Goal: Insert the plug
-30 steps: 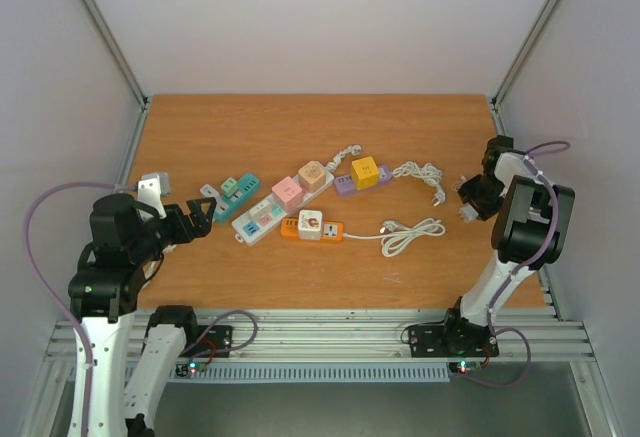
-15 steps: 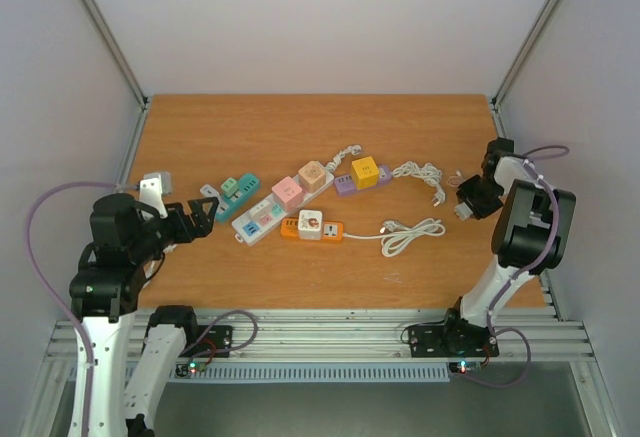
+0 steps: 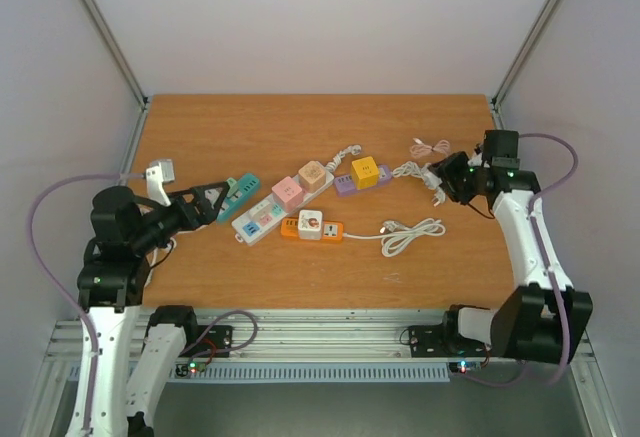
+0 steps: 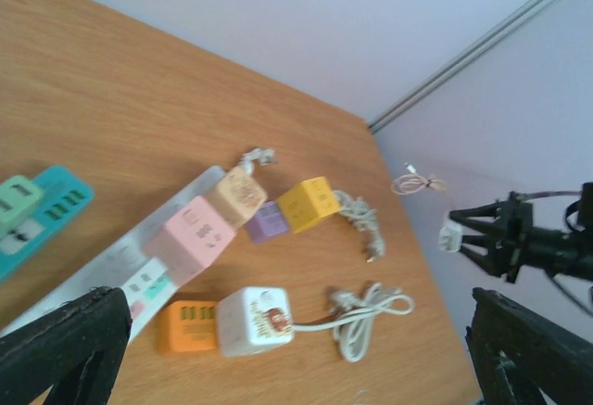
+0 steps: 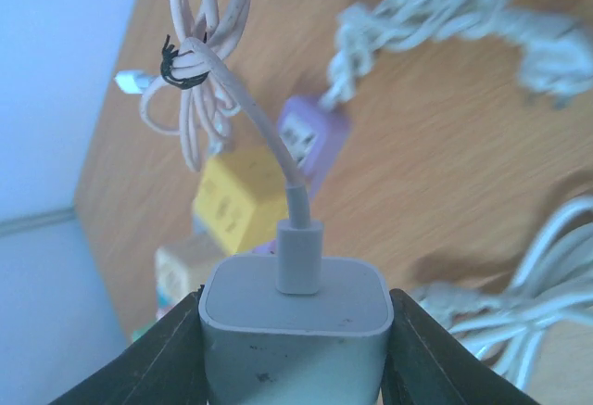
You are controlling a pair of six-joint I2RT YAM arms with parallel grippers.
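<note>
Along the near edge, the table (image 3: 300, 282) shows bare wood in front of both arm bases. The left gripper (image 3: 207, 201) hangs with its jaws wide apart and nothing between them, just beside the teal strip (image 3: 236, 194). The white power strip (image 3: 262, 219) and a loose white cord (image 3: 412, 234) crowd the middle band, and beyond them is bare wood up to the back wall. At the right, the right gripper (image 3: 446, 176) is clamped on the plug (image 5: 295, 317), lifted off the wood. The plug is a white rounded block, and a cable (image 5: 243, 99) runs from its top to a tied coil.
</note>
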